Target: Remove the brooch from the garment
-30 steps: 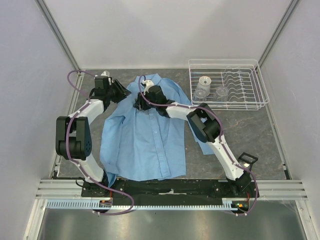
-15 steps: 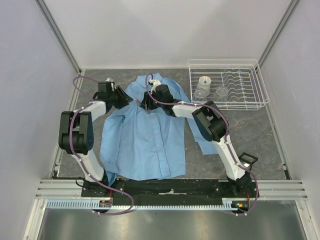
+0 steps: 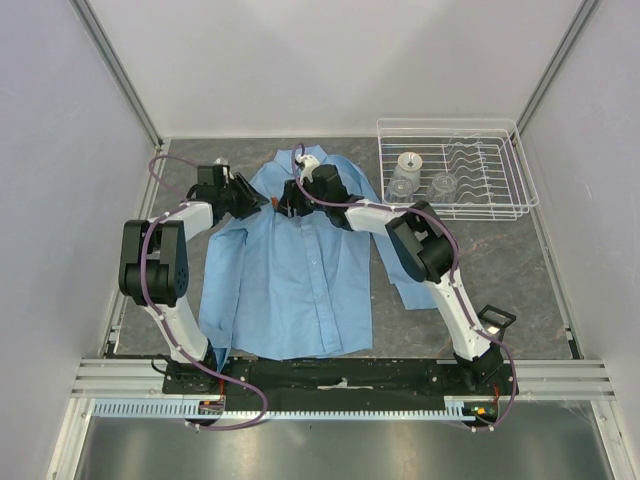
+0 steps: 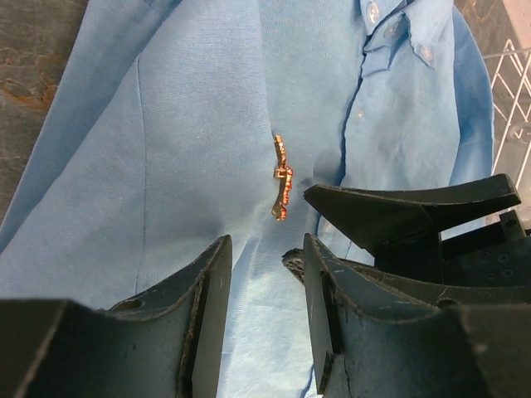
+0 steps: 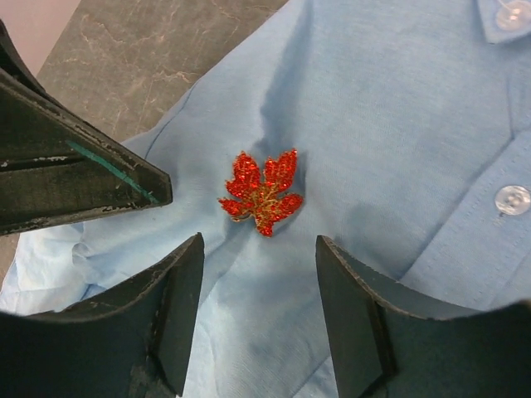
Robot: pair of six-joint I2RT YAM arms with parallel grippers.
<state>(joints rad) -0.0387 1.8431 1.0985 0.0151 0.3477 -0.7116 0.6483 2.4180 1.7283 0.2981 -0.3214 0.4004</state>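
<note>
Brooch (image 5: 261,192) pinned high on the garment (image 3: 290,280), just left of the button placket and near the collar, with both tools crowding it. The right gripper (image 5: 259,257) has its dark fingers spread wide, the brooch lying just beyond and between their tips, untouched. The left gripper (image 4: 265,257) comes in from the left with its jaws apart too, the brooch showing just beyond the gap, and it is close beside the right one. The brooch is lobed like a leaf, red and glittery with fine gold veins, and from the side it stands slightly proud of the fabric. The garment is smooth light blue woven cotton, lightly creased around the pin, with glossy white buttons (image 5: 512,199). It lies spread front-up on a dark grey stone-patterned table (image 3: 500,280). A white wire rack (image 3: 450,135) with clear cups (image 3: 405,165) stands right beside the garment at the back right. Plain pale walls (image 3: 330,60) enclose the space.
</note>
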